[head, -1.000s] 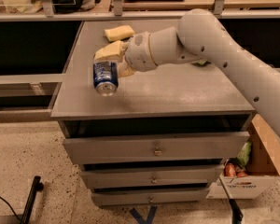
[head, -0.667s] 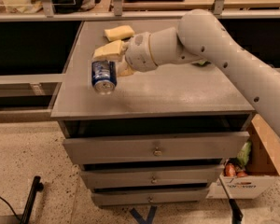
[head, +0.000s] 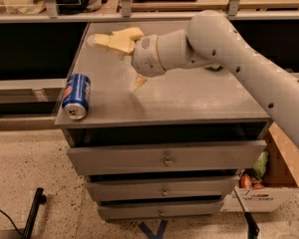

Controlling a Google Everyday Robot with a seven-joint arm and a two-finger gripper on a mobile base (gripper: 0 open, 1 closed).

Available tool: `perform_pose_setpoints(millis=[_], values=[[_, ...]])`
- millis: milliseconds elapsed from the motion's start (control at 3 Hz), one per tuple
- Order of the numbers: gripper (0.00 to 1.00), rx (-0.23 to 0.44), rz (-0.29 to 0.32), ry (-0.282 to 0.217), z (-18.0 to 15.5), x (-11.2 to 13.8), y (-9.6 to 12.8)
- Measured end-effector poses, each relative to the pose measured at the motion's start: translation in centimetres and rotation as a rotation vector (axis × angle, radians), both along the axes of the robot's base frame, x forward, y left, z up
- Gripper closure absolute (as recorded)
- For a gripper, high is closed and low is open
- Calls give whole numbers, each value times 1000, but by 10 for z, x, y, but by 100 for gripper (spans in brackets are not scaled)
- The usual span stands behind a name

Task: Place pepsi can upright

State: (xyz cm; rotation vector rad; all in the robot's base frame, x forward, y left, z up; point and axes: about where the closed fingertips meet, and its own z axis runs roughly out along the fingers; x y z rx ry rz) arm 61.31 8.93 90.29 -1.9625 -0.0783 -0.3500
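Pepsi can (head: pixel 76 96) lies on its side at the cabinet's (head: pixel 189 98) front-left corner, partly over the edge, so not upright; the gripper (head: pixel 117 63) hovers farther back, apart from it, jaws spread and empty, probably free to reach for a grasp

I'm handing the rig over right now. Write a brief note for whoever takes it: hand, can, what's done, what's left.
The hand is open and empty, over the back left of the cabinet top, apart from the can.
The can lies on its side at the top's left edge, near the front corner, one silver end facing the camera.
Done: nothing that shows; the can is not upright.
Left: grasp the can, stand it up, release. Careful, it looks likely to roll off the edge.
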Motion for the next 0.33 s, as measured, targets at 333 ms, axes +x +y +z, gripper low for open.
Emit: perform_pose_setpoints(millis=[333], values=[[0,0,0,0,0,0,0]])
